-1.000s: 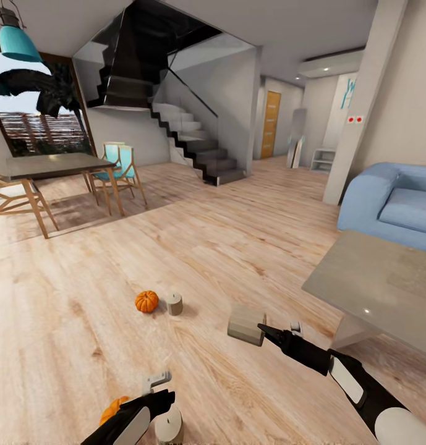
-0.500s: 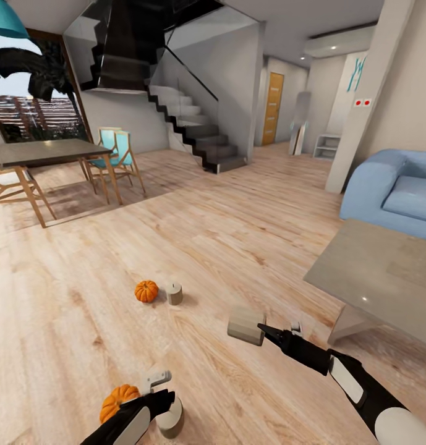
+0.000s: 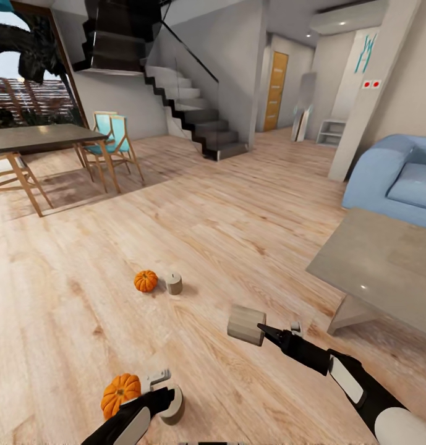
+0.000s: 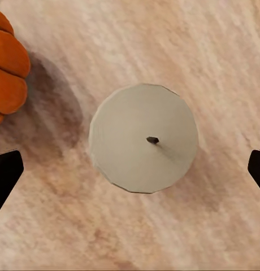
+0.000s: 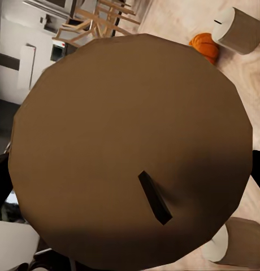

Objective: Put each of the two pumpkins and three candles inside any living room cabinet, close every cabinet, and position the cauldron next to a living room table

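My right gripper (image 3: 277,326) is shut on a beige candle (image 3: 246,324), held sideways above the floor; its wick end (image 5: 130,147) faces the right wrist camera. My left gripper (image 3: 160,386) is open and hangs straight over a second candle (image 4: 143,138) standing on the floor, its fingertips (image 4: 5,175) wide on either side. An orange pumpkin (image 3: 120,394) lies just left of that candle (image 3: 173,405). Farther out on the floor, another pumpkin (image 3: 145,280) sits beside a third candle (image 3: 174,283). The low grey-beige table (image 3: 386,266) stands at the right. The cabinet and cauldron are out of view.
A blue sofa (image 3: 398,176) sits behind the low table. A dark dining table (image 3: 39,137) with wooden chairs (image 3: 117,148) stands at the far left. Stairs (image 3: 200,123) rise at the back. A pale pillar (image 3: 373,93) is at the right.
The whole view has shifted, so the floor things sit higher in the picture and the near pumpkin and candle show more fully. Both grippers keep their places and states.
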Tool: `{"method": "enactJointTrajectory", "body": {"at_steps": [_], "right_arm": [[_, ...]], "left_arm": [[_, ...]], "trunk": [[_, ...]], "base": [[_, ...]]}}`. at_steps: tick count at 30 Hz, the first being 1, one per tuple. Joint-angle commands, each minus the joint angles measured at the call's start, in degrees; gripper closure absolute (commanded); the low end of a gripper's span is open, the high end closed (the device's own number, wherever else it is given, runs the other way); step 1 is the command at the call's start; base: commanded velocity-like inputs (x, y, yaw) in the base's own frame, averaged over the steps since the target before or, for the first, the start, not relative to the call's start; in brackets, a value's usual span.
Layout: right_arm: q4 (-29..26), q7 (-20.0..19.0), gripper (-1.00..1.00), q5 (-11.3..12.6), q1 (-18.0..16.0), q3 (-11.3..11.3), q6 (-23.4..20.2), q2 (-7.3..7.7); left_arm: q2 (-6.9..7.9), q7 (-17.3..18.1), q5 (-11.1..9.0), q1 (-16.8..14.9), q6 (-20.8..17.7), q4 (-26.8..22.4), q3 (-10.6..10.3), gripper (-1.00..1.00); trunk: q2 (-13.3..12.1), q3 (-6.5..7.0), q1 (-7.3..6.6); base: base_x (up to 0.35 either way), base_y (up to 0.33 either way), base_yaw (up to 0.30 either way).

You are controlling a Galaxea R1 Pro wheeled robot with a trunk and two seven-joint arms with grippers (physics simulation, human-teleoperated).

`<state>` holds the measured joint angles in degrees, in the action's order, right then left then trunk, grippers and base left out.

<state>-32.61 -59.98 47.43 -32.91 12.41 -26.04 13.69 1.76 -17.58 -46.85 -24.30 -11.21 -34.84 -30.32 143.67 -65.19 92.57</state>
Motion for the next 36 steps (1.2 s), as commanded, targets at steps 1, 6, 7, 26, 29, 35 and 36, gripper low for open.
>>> {"method": "enactJointTrajectory", "body": {"at_steps": [1,6,7,26,29,35,36], "right_arm": [[0.0,-0.22,1.0,0.91,-0.05,0.25,-0.85,0.05],[0.0,-0.14,1.0,0.91,-0.05,0.25,-0.85,0.1],[0.0,-0.14,1.0,0.91,-0.05,0.25,-0.85,0.08],[0.02,-0.14,1.0,0.88,-0.05,0.25,0.56,0.11],[0.02,-0.14,1.0,0.85,-0.05,0.25,0.67,0.06],[0.03,-0.14,1.0,0.84,-0.05,0.25,0.73,0.1],[0.02,-0.14,1.0,0.84,-0.05,0.25,0.73,0.1]], "left_arm": [[0.09,-0.53,-0.44,-0.04,-0.07,-0.15,-0.43,-1.0],[0.09,-0.53,-0.44,-0.04,-0.04,-0.14,-0.5,-1.0],[0.09,-0.53,-0.44,-0.04,-0.04,-0.14,-0.53,-1.0],[0.09,-0.45,-0.36,-0.04,0.05,-0.14,-1.22,-1.0],[0.09,-0.44,-0.31,-0.03,0.05,-0.14,-1.23,-1.0],[0.09,-0.44,-0.2,-0.04,0.05,-0.14,-1.23,-1.0],[0.09,-0.44,-0.19,-0.04,0.05,-0.14,-1.23,-1.0]], "trunk": [[0.04,-0.28,0.01],[0.11,-1.39,0.14],[0.12,-1.61,0.16],[0.36,-5.59,0.63],[0.36,-5.59,0.63],[0.36,-5.4,0.63],[0.36,-5.38,0.63]], "base": [[0.0,0.0,0.0],[0.0,0.0,0.0],[0.0,0.0,0.0],[0.0,0.0,0.0],[0.0,0.0,-0.01],[0.0,0.0,-0.168],[0.0,0.0,-0.086]]}}
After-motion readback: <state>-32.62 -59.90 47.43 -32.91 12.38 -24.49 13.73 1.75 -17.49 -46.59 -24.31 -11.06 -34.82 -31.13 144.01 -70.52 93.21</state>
